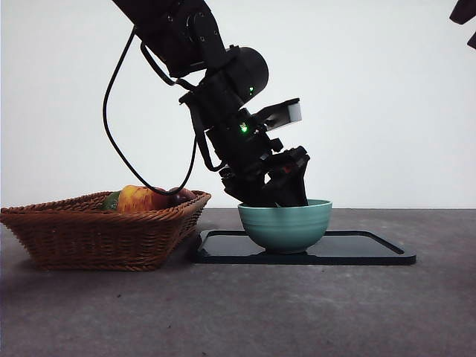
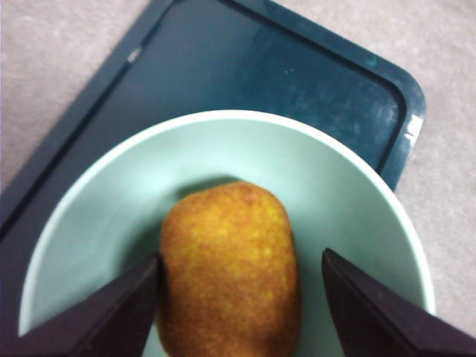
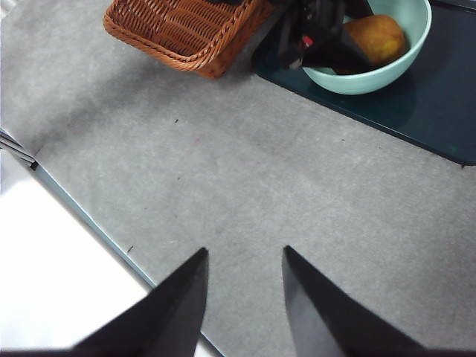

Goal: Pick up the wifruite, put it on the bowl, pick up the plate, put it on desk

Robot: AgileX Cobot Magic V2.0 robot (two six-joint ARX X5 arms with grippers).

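Between my black jaws: orange-brown wifruite (image 2: 229, 271), pale teal bowl (image 2: 349, 193), dark, perhaps black, tray (image 2: 245, 67), grey mottled desk (image 3: 245, 186).

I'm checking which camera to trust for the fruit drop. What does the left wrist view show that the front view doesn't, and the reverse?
Only the left wrist view shows the wifruite lying inside the bowl, between the left gripper fingers, which stand open with a gap on one side of the fruit.

Only the front view shows the wicker basket with fruit beside the tray, the arm reaching down into the bowl, and the desk in front.

Both show the teal bowl standing on the black tray.
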